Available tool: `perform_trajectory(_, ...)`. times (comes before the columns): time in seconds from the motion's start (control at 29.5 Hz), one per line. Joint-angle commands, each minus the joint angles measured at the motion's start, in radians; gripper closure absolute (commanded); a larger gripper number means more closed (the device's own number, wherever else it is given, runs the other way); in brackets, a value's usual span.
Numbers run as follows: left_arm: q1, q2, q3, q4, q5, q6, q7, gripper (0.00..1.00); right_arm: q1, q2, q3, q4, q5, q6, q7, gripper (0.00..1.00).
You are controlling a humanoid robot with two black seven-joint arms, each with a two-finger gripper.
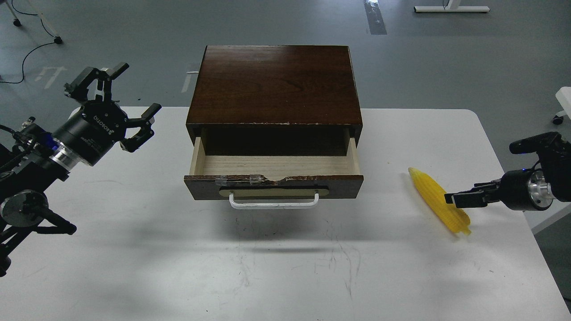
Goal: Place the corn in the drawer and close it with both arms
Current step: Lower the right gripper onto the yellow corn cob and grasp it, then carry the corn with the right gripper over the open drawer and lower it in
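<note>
The yellow corn (427, 188) lies on the white table (285, 267) at the right, slanting from far left to near right. The drawer (274, 166) of the dark-brown cabinet (274, 84) is pulled open and its pale wood inside is bare; its white handle (274, 204) faces me. My right gripper (451, 199) comes in low from the right, seen side-on, with its fingertips over the thick part of the corn; its fingers cannot be told apart. My left gripper (118, 96) is open and empty, held above the table left of the cabinet.
The table's right edge (513, 191) runs just to the right of the corn. The grey floor beyond holds cables at the far left and a desk base (450, 8) at the back.
</note>
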Motion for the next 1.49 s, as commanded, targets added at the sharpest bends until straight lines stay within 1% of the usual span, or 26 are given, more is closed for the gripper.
perform_trajectory(0.0,0.0,0.001,0.0,0.0,0.0,0.0,0.0,0.0,0.0,0.024,-0.028,-0.014,0.002,-0.003,0.0,0.08)
perform_trajectory(0.03,0.0,-0.001,0.0,0.0,0.0,0.0,0.0,0.0,-0.001,0.034,-0.031,-0.019,0.0,-0.003,0.0,0.11)
perform_trajectory(0.07,0.0,0.001,0.0,0.0,0.0,0.0,0.0,0.0,-0.001,0.043,-0.031,-0.022,0.002,-0.003,0.0,0.18)
perform_trajectory(0.17,0.0,0.001,0.0,0.0,0.0,0.0,0.0,0.0,-0.003,0.047,-0.034,-0.024,0.0,-0.003,0.0,0.32)
perform_trajectory(0.24,0.0,0.002,0.0,0.0,0.0,0.0,0.0,0.0,-0.007,0.043,-0.034,-0.024,0.002,-0.003,0.0,0.56)
perform_trajectory(0.27,0.0,0.002,0.0,0.0,0.0,0.0,0.0,0.0,-0.007,0.041,-0.034,-0.024,0.002,-0.001,0.0,0.61)
perform_trajectory(0.3,0.0,0.002,0.0,0.0,0.0,0.0,0.0,0.0,-0.007,0.041,-0.036,-0.024,0.002,-0.001,0.0,0.72)
perform_trajectory(0.37,0.0,0.002,0.0,0.0,0.0,0.0,0.0,0.0,-0.007,0.041,-0.044,-0.022,0.002,-0.001,0.0,0.83)
perform_trajectory(0.44,0.0,0.002,0.0,0.0,0.0,0.0,0.0,0.0,-0.001,0.04,-0.045,-0.019,0.003,-0.003,0.0,0.96)
perform_trajectory(0.47,0.0,0.002,0.0,0.0,0.0,0.0,0.0,0.0,0.002,0.037,-0.045,-0.016,0.003,-0.001,0.0,0.99)
perform_trajectory(0.58,0.0,0.004,0.0,-0.001,0.0,0.0,0.0,0.0,0.025,0.02,-0.039,-0.004,0.009,-0.003,0.0,1.0)
perform_trajectory(0.64,0.0,0.004,0.0,-0.003,0.0,0.0,0.0,0.0,0.08,0.005,-0.038,0.022,0.018,-0.003,0.0,1.0)
perform_trajectory(0.74,-0.001,0.004,0.0,-0.003,0.0,0.0,0.0,0.0,0.173,-0.006,-0.036,0.052,0.023,-0.001,0.0,1.0)
perform_trajectory(0.78,0.0,0.004,0.0,-0.003,0.0,0.0,0.0,0.0,0.23,-0.006,-0.038,0.059,0.037,0.002,0.0,1.0)
perform_trajectory(0.88,0.0,0.002,0.0,-0.003,0.0,0.0,0.0,0.0,0.382,0.001,-0.047,0.085,0.124,0.011,0.0,1.0)
perform_trajectory(0.91,0.0,0.002,0.0,-0.003,0.0,0.0,0.0,0.0,0.382,0.001,-0.047,0.085,0.124,0.011,0.0,1.0)
perform_trajectory(0.95,0.0,0.004,0.002,-0.003,0.001,0.0,0.0,0.0,0.437,0.009,-0.051,0.111,0.152,0.016,0.0,1.0)
perform_trajectory(1.05,-0.001,0.004,0.0,-0.003,0.0,0.0,0.0,0.0,0.603,0.078,-0.1,0.173,0.19,0.074,0.0,1.0)
perform_trajectory(1.12,-0.001,0.004,0.0,-0.003,0.001,0.0,0.0,0.0,0.669,0.11,-0.136,0.191,0.198,0.085,0.0,1.0)
perform_trajectory(1.22,-0.001,0.005,0.0,-0.003,0.001,0.0,0.0,0.0,0.784,0.203,-0.208,0.226,0.23,0.085,0.0,1.0)
perform_trajectory(1.32,-0.001,0.007,0.0,-0.003,0.0,0.0,0.0,0.0,0.827,0.267,-0.228,0.236,0.235,0.086,0.0,1.0)
perform_trajectory(1.35,-0.001,0.007,0.0,-0.003,0.0,0.0,0.0,0.0,0.827,0.267,-0.228,0.236,0.235,0.086,0.0,1.0)
perform_trajectory(1.39,-0.001,0.016,0.0,-0.003,0.0,0.0,0.0,0.0,0.85,0.34,-0.244,0.242,0.233,0.086,0.0,1.0)
perform_trajectory(1.46,-0.001,0.019,0.0,-0.003,0.0,0.0,0.0,0.0,0.866,0.389,-0.264,0.248,0.23,0.085,0.0,1.0)
